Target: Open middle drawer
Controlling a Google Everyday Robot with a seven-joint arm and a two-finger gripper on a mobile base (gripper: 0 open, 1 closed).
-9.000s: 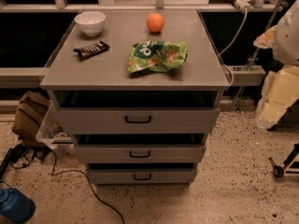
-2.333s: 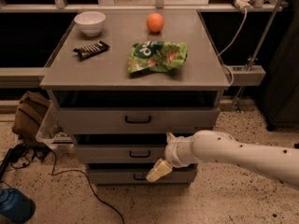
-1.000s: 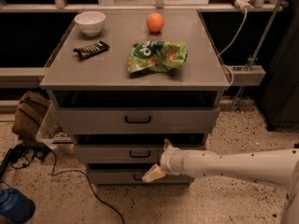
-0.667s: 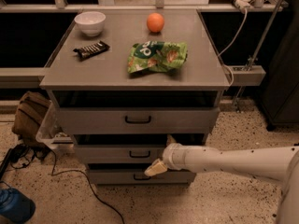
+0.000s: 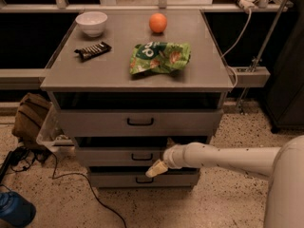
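Placement of the tool (image 5: 156,168) is seen at the lower edge of the middle drawer (image 5: 107,156), just right of and a little below its small black bar handle (image 5: 142,156); whether contact is made cannot be told, but the tool is open and has hold of nothing. It is carried by 1 white arm (image 5: 223,156) reaching in from the right. The middle drawer sits second of 3 in the grey bench (image 5: 109,77), under the taller top drawer (image 5: 90,123) and above the bottom drawer (image 5: 109,179), and it is judged not yet pulled out. As a stiff, flat-fronted box on runners, it is expected to slide straight rather than flex; its weight is unknown, since its contents are hidden. Hold is best taken on the bar handle at its middle, so that the pull is kept square and the drawer is not jammed sideways. The bar looks thin and smooth, with little room behind it, so a slip off it is the likely fault. On the bench top a white bowl (image 5: 91,23), an orange (image 5: 158,23), a green snack bag (image 5: 160,58) and a dark wrapped bar (image 5: 92,50) are laid, well apart from the tool.
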